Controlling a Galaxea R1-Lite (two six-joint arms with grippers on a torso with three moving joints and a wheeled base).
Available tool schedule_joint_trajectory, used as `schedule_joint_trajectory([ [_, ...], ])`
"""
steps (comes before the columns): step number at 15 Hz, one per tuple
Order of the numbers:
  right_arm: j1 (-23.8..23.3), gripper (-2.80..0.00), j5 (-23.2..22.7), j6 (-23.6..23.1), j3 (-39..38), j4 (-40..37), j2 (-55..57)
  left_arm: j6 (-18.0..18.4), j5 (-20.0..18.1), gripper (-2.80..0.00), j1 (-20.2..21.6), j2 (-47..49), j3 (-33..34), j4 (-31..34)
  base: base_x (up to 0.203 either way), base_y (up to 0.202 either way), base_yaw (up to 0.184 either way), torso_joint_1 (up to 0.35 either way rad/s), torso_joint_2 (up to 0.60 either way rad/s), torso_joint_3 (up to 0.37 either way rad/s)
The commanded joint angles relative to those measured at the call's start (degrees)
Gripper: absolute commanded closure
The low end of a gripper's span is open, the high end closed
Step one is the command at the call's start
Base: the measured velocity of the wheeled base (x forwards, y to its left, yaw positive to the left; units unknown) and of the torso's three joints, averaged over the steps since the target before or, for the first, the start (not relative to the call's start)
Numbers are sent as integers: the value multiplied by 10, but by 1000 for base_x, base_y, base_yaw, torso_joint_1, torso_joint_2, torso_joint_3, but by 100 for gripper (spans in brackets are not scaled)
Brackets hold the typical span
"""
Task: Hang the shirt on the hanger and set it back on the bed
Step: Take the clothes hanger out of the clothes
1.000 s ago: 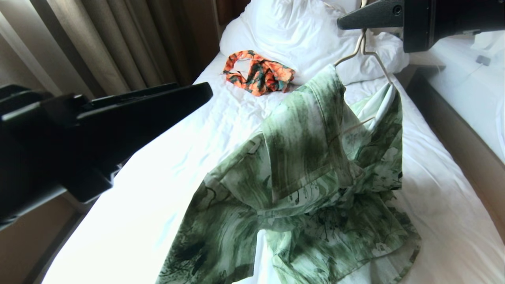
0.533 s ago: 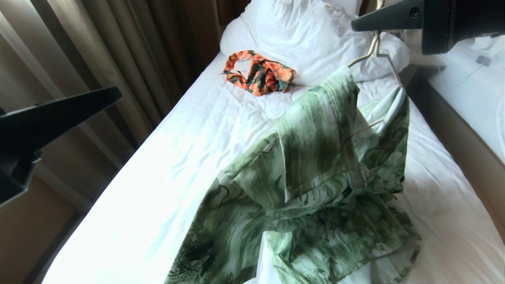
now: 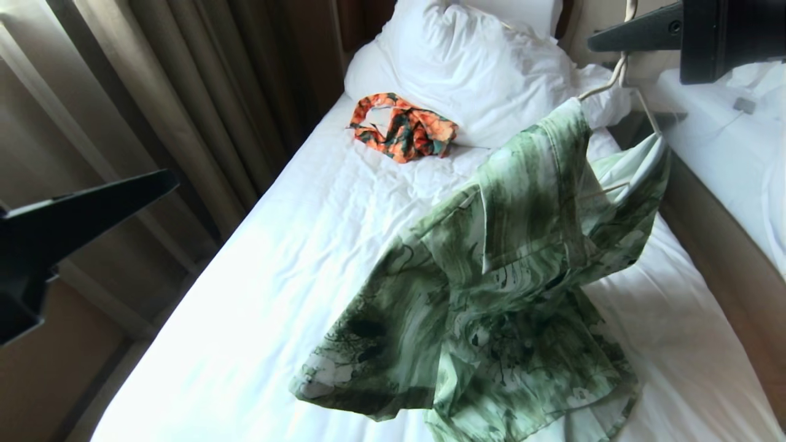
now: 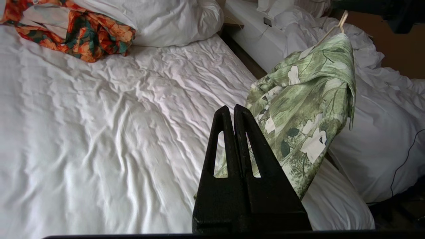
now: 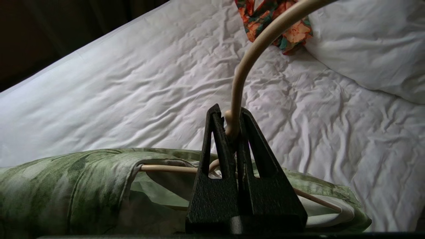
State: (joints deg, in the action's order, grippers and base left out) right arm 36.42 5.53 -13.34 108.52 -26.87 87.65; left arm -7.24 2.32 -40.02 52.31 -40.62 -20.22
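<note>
The shirt (image 3: 491,288) hangs across the right half of the head view, its upper edge lifted toward the upper right and its lower folds spilling onto the white sheet near the bottom edge. It is draped on the hanger (image 3: 620,73), whose cream wire shows at the top right, one arm running under the cloth — the green fabric covers one shoulder while the other wire arm is partly bare. The right gripper (image 5: 229,122) sits at the upper right corner of the head view, its fingers clamped on the twisted neck of the hanger just below the curved hook, holding it up over the bed (image 3: 276,276). The left gripper (image 4: 232,111) is at the left edge of the head view, over the bed's side by the curtains (image 3: 184,92), its fingers pressed together with nothing between them, well apart from the shirt. Toward the top centre an orange-and-green garment (image 3: 402,126) lies crumpled on the sheet, touching the foot of the pillow (image 3: 466,55). Along the right edge a second white bed (image 3: 731,159) stands beside this one.
</note>
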Motion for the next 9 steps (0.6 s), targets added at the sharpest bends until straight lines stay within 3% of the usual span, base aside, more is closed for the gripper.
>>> schedule_joint_trajectory([
  [1,-8,0,0,-2,-1,-1,1,-1,1,0,0,6,0,1,0,0,0,155,-497,-352],
  [9,-41,0,2,-2,-5,79,11,1,-3,0,-5,26,0,21,0,0,0,180,-537,-363],
])
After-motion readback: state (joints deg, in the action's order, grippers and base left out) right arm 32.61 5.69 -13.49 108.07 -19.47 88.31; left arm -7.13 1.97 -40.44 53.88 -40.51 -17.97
